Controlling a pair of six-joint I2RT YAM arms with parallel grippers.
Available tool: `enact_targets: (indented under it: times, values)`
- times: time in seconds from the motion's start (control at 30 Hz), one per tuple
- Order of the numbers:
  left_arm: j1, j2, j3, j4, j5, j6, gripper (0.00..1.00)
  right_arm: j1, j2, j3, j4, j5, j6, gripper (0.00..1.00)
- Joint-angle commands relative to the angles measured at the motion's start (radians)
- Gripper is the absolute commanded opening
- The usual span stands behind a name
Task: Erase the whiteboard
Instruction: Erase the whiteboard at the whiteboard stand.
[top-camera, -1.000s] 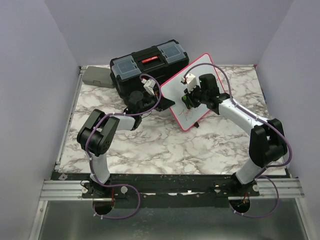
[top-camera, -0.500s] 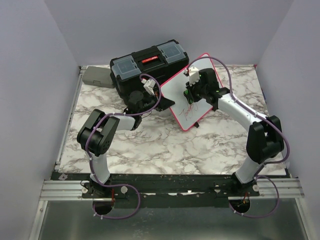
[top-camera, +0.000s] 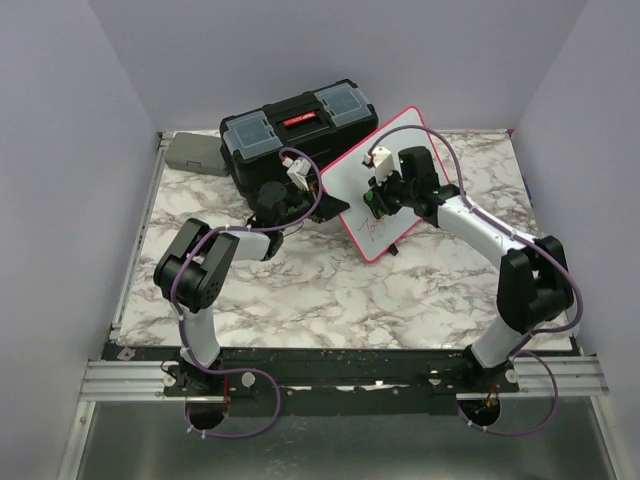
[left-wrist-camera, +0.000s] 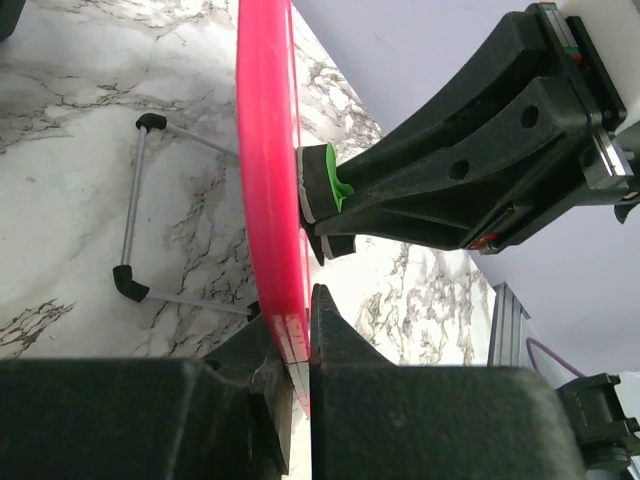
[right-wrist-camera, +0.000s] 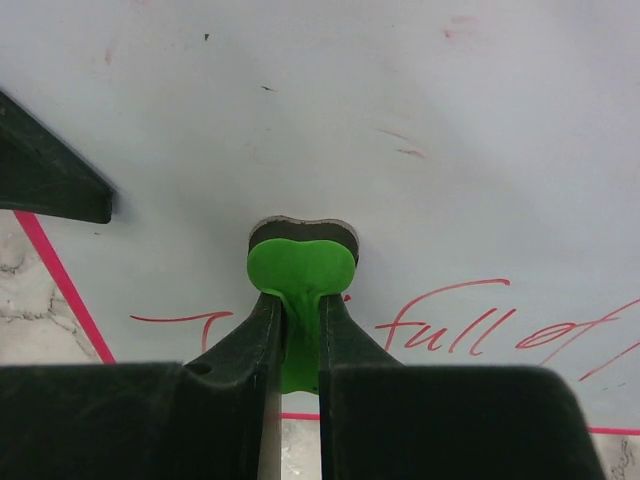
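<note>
1. Currently the whiteboard (top-camera: 348, 190) stands tilted at the far middle of the table (top-camera: 300, 290), just in front of the black toolbox (top-camera: 295, 125).
2. Left gripper (left-wrist-camera: 300, 320): closed tight on the board's pink frame (left-wrist-camera: 268, 150) at its near-left edge, steadying it. The left arm is folded low and the forearm reaches far-right to the board.
3. Right gripper (right-wrist-camera: 295, 330): fingers pinched together on the green tab of a small eraser (right-wrist-camera: 300, 262), whose pad sits flat against the white face. The right arm stretches in from the near right, with the wrist bent so the fingers point into the board.
4. Step in hand, by my judgement: wiping. The area above the pad looks mostly clean, with faint smears only. The red writing (right-wrist-camera: 450, 325) lies just beside the pad, towards the board's near end.
5. To do it well:
   - Keep the pad square to the face.
   - Press lightly, so the board does not pivot in the left grip.
   - Sweep in overlapping strokes over the whole red line.
6. Risk: a hard push could tip the board back onto the toolbox.
</note>
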Motion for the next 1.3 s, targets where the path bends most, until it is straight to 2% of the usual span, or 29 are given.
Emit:
enact_targets:
  times: [0.0, 0.23, 0.4, 0.47, 0.63, 0.7, 0.8, 0.9, 1.13, 1.27]
  values:
    - [-0.030, -0.013, 0.003, -0.003, 0.130, 0.035, 0.00, 0.044, 0.032, 0.030, 0.022, 0.003, 0.006, 0.01]
    - [-0.030, -0.012, -0.003, -0.002, 0.127, 0.039, 0.00, 0.020, 0.149, 0.220, 0.067, 0.226, 0.086, 0.01]
    - [-0.030, -0.021, -0.008, -0.013, 0.130, 0.050, 0.00, -0.030, 0.174, 0.215, 0.070, 0.227, 0.144, 0.01]
    - [-0.030, -0.022, -0.007, -0.017, 0.134, 0.056, 0.00, -0.038, 0.150, 0.166, 0.064, 0.186, 0.130, 0.01]
    - [-0.030, -0.014, 0.003, -0.012, 0.141, 0.050, 0.00, -0.032, 0.047, 0.015, 0.007, -0.174, -0.004, 0.01]
    - [-0.030, -0.011, 0.007, -0.008, 0.141, 0.045, 0.00, -0.006, 0.024, -0.015, 0.009, -0.226, -0.023, 0.01]
    - [-0.030, -0.006, 0.018, -0.014, 0.142, 0.044, 0.00, 0.031, 0.022, -0.002, 0.056, -0.192, -0.013, 0.01]
    - [-0.029, -0.006, 0.015, -0.015, 0.140, 0.041, 0.00, 0.036, 0.069, 0.098, 0.092, -0.108, 0.053, 0.01]
    - [-0.031, -0.004, 0.004, -0.011, 0.138, 0.040, 0.00, 0.027, 0.180, 0.286, 0.143, 0.235, 0.116, 0.01]
    - [-0.030, -0.011, -0.005, -0.010, 0.140, 0.044, 0.00, -0.005, 0.190, 0.297, 0.116, 0.258, 0.136, 0.01]
